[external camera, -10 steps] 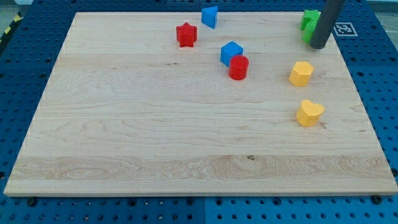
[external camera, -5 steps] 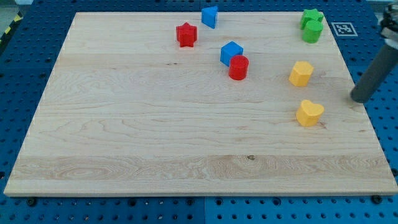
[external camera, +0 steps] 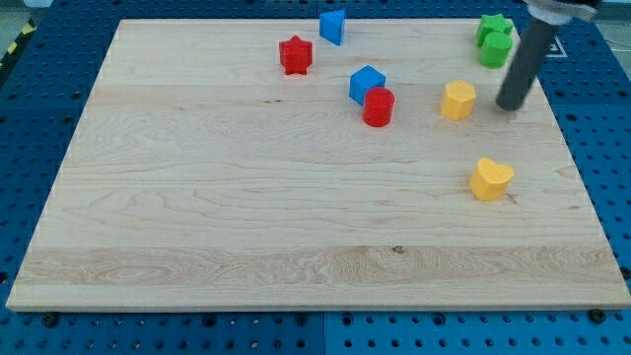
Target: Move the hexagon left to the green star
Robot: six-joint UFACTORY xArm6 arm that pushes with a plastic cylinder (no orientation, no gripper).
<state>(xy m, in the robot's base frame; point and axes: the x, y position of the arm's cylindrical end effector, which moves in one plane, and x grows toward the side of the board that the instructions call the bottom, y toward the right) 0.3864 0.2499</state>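
The worktop (external camera: 197,197) carries eight blocks; my tip (external camera: 511,106), a bare rod with no jaws, stands right of the yellow hexagon (external camera: 457,100).

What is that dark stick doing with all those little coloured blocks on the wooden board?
It is a robot arm's rod, and it pushes blocks by sliding my tip along the board. Right now the tip sits just to the view's right of the yellow hexagon, with a small gap between them. The green star is near the view's top right, with a second green block against it. The yellow heart lies lower down, untouched.
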